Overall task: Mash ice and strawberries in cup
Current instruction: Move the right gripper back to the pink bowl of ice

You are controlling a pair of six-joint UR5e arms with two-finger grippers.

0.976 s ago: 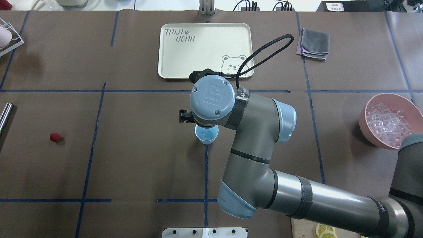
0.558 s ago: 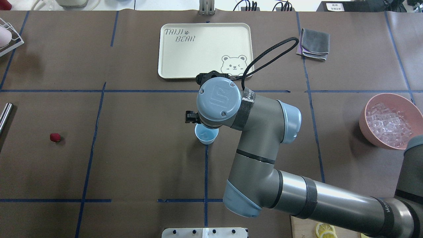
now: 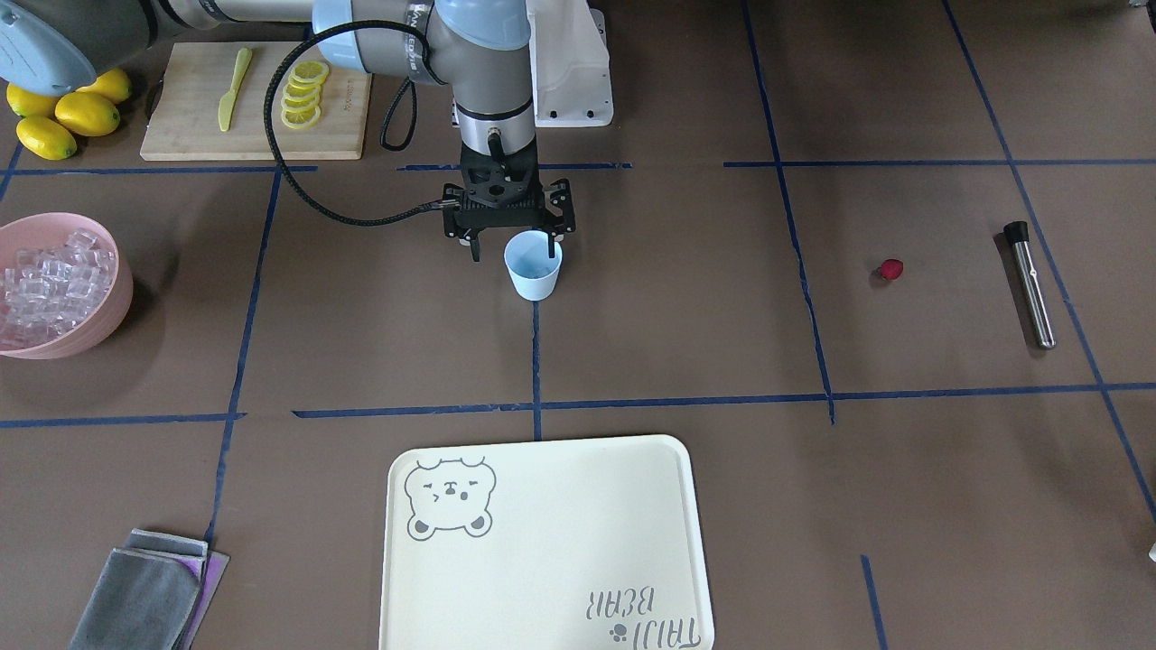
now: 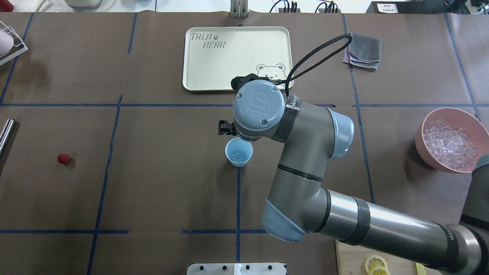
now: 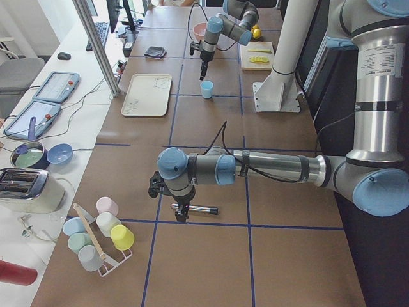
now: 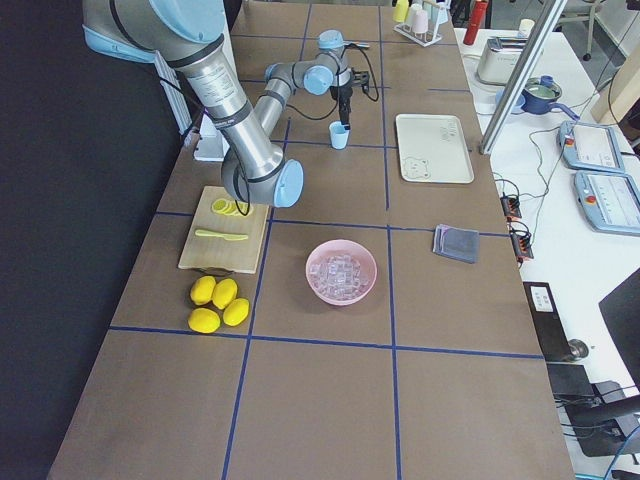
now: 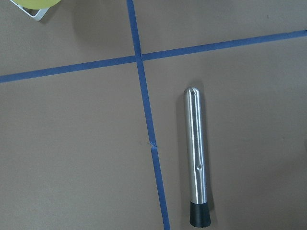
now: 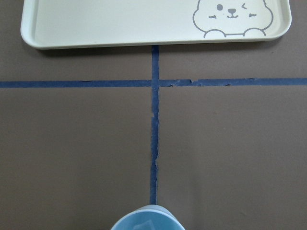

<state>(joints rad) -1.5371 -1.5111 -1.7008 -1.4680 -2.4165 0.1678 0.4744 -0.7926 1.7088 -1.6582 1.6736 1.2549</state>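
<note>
My right gripper (image 3: 513, 246) hangs spread wide and empty just above the small pale-blue plastic tumbler (image 4: 238, 152), with one finger at its rim. A clear ice cube (image 4: 237, 155) sits in the tumbler's bottom, so I judge the ice step begun. The small red strawberry (image 4: 63, 158) lies well off from that gripper, not yet in the tumbler, and no mashing is done. The steel muddler with a black tip (image 7: 196, 163) lies just beneath my left gripper (image 5: 180, 214). Only the left side view shows that gripper, so I cannot tell its opening. The front view alone shows the right fingers' spread; overhead, the wrist hides most of them but reveals the ice.
</note>
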